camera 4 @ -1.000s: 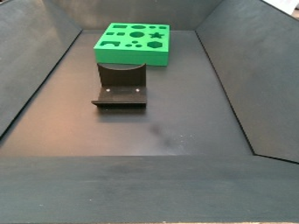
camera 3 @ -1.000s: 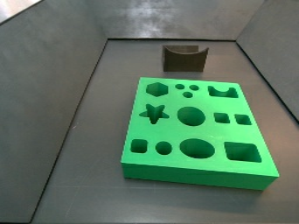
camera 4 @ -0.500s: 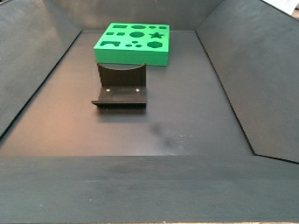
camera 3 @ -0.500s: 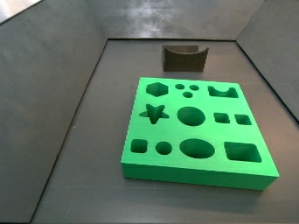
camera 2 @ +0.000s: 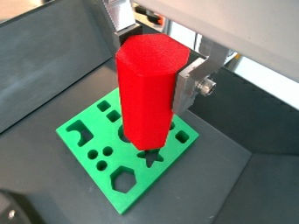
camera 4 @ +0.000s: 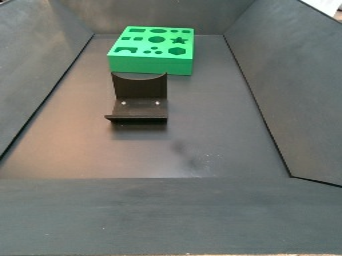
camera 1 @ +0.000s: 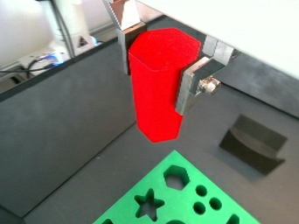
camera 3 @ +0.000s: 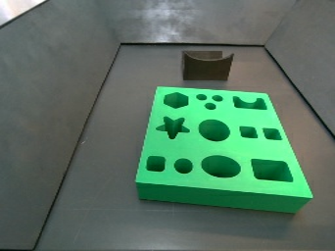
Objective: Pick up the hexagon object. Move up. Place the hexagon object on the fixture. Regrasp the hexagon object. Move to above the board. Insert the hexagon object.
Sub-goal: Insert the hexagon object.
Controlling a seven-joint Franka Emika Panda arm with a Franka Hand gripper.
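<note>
Gripper (camera 1: 158, 66) high above the floor, out of both side views, silver fingers (camera 1: 194, 80) clamped on the hexagon object (camera 1: 156, 83), peg hanging lengthwise with free end pointing down. Seen past the peg in a wrist view: the board (camera 2: 126, 153), hexagon hole (camera 2: 124, 182) empty; fixture (camera 3: 207, 64) bare, standing just beyond the board's far edge. Judged well along: pickup done, likely regrasped and still high above the board; alignment over the hexagon hole and insertion left.
</note>
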